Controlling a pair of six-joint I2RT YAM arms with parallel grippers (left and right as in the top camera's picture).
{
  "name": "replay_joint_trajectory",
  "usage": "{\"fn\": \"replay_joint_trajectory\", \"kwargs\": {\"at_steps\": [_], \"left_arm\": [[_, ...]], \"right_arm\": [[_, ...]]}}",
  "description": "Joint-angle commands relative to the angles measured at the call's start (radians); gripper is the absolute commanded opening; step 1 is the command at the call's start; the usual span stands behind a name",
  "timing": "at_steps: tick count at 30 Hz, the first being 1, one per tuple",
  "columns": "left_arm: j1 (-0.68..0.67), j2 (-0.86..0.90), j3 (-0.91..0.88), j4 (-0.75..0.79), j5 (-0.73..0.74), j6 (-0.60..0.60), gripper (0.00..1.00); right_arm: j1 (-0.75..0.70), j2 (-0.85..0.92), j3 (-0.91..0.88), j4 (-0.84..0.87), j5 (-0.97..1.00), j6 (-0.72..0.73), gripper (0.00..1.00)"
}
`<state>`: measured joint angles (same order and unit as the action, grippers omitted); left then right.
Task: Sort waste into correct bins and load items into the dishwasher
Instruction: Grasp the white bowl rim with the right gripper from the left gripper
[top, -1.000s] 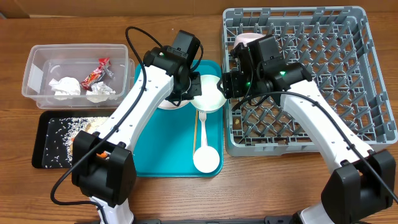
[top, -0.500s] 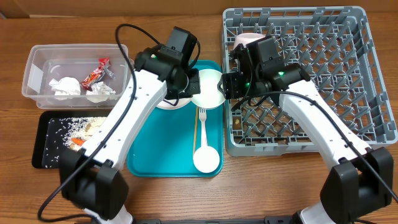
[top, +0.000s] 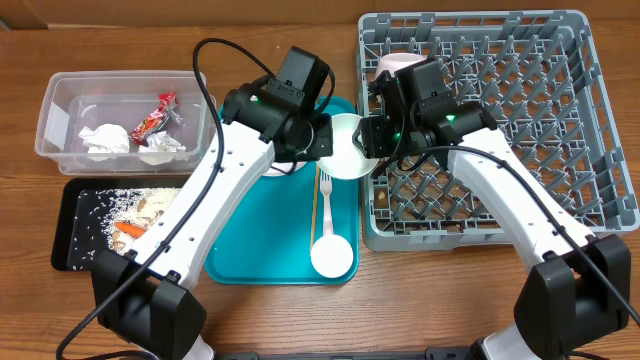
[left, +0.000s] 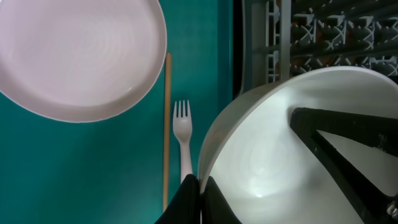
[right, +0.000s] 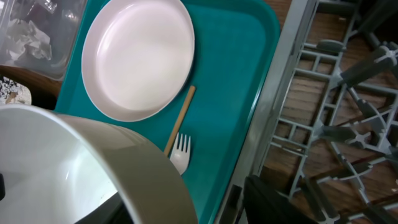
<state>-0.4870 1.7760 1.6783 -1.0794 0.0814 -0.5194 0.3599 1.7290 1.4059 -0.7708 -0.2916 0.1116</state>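
My left gripper (top: 325, 140) (left: 200, 180) is shut on the rim of the white bowl (top: 348, 150) (left: 267, 155) and holds it tilted above the teal tray's right edge, against the grey dish rack (top: 520, 120). My right gripper (top: 372, 135) (right: 186, 205) is open and straddles the bowl's (right: 62, 155) wall, one finger inside and one outside. The white plate (left: 74, 56) (right: 137, 56) lies on the tray, mostly hidden by my left arm in the overhead view. The fork (top: 325, 200), chopstick (top: 316, 215) and small white cup (top: 332, 257) lie on the tray.
The teal tray (top: 260, 250) sits mid-table. The clear tub (top: 55, 100) at the left holds napkins (top: 100, 138) and a red wrapper (top: 152, 118). The black tray (top: 70, 225) holds rice and a carrot piece (top: 125, 228). A white round item (top: 395, 62) sits in the rack's back left corner.
My left gripper has lifted the bowl a little, tilting it beside the rack's edge at my right gripper's fingers. The right arm has barely moved.
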Motion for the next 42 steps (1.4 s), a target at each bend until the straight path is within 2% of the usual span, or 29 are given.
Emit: {"fn": "replay_joint_trajectory", "kwargs": {"at_steps": [1, 4, 21, 24, 28, 42], "left_arm": [[-0.009, -0.022, 0.018, 0.006, -0.026, 0.019, 0.04], [-0.012, -0.02, 0.01, 0.007, -0.046, 0.019, 0.04], [-0.019, -0.013, -0.024, 0.009, -0.084, 0.017, 0.04], [-0.019, -0.013, -0.024, 0.005, -0.084, 0.006, 0.04], [-0.019, -0.013, -0.024, 0.006, -0.092, 0.006, 0.04], [-0.019, 0.055, -0.024, -0.031, -0.107, 0.007, 0.04]], "right_arm": [[-0.001, 0.004, -0.006, 0.004, -0.001, -0.003, 0.52], [-0.001, 0.004, -0.006, 0.003, -0.001, -0.003, 0.57], [-0.001, 0.004, -0.006, -0.002, -0.001, -0.003, 0.56], [-0.001, 0.004, -0.006, -0.003, -0.001, -0.003, 0.52], [-0.001, 0.004, -0.006, -0.002, -0.001, -0.003, 0.38], [-0.001, 0.004, -0.006, -0.001, -0.001, -0.003, 0.35]]}}
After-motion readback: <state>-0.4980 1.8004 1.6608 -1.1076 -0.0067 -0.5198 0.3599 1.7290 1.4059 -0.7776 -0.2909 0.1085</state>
